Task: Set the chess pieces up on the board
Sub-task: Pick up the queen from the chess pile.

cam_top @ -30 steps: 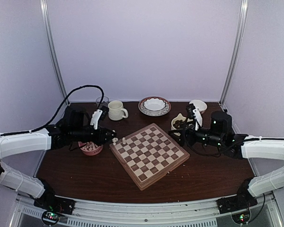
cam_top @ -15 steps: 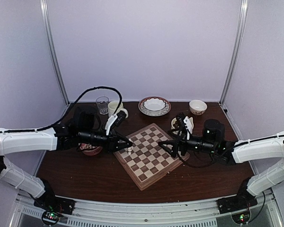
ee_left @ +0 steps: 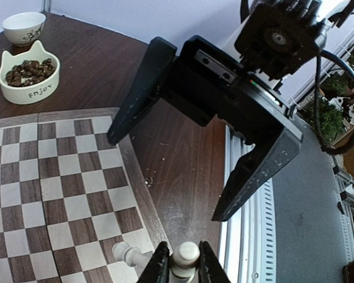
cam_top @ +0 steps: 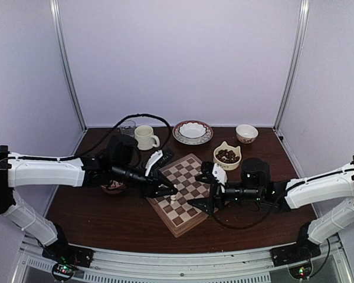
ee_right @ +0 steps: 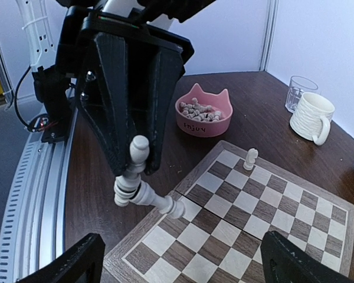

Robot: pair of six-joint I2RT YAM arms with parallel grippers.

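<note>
Left pincer (ee_left: pixel 184 268): narrow, pinched on the head of one pale chessman. This arm already has the piece, so you need no reach.
Held chessman (ee_right: pixel 135 162): sits between the pads, long axis near upright and leaning a little. Its foot hangs straight below the tips, over the near edge squares.
Second chessman (ee_right: pixel 159 202): hangs in the air at the held one's foot, just beside the tips, sticking out sideways above the board. I cannot tell if the two touch.
Board (ee_right: pixel 248 224): directly under both pincers. One standing chessman (ee_right: pixel 252 158) is at the far edge, well beyond the tips.
Right pincer (ee_left: pixel 168 177): wide and holding nothing. It faces your left tips across the corner, near the second piece.
Coming move: bring the right pincer in to the chessmen at the left tips, above the board.
</note>
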